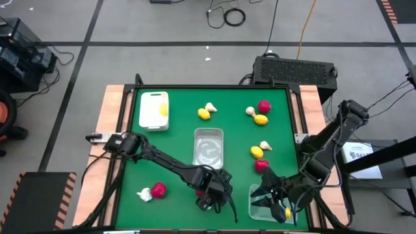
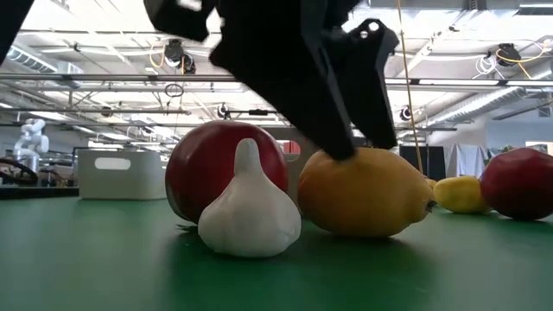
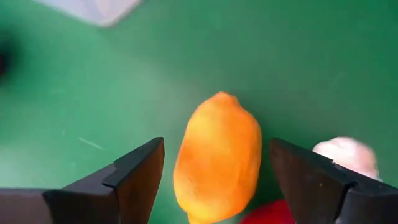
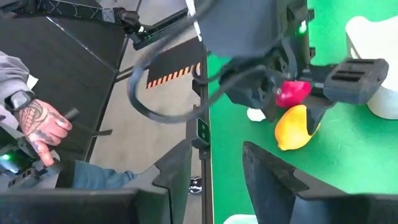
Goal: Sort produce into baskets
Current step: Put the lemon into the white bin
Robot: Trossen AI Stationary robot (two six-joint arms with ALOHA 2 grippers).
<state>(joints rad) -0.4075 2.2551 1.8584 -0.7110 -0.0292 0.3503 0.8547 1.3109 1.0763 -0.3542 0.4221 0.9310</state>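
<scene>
The left pincer (image 3: 217, 180) stands wide open low over the front of the bench (image 1: 182, 104), and a lemon (image 3: 216, 158) sits squarely in the gap, with bare green showing between it and each dark finger (image 3: 134, 174). That is the relation the next move depends on: the lemon's long axis runs out along the line of the fingers, so the jaws face its narrower sides, and my reading is that a straight close would take it across the waist without any turn of the wrist. Just to the right of the lemon, crowding it, lie a red apple (image 2: 216, 168) and a white garlic bulb (image 2: 249, 212); in the low view the garlic leans against the apple, and both look to be touching or nearly touching the lemon, so one finger may brush them. The right pincer (image 1: 273, 198) hovers, also open with nothing between its fingers, over the clear basket (image 1: 257, 211) at the front right corner, where a yellow piece (image 1: 288, 212) shows. Left is plainly the nearer arm. From overhead the left arm hides the lemon completely. The wrist view cuts off the lemon's near end, and whether the fingertips reach the bench cannot be made out.
</scene>
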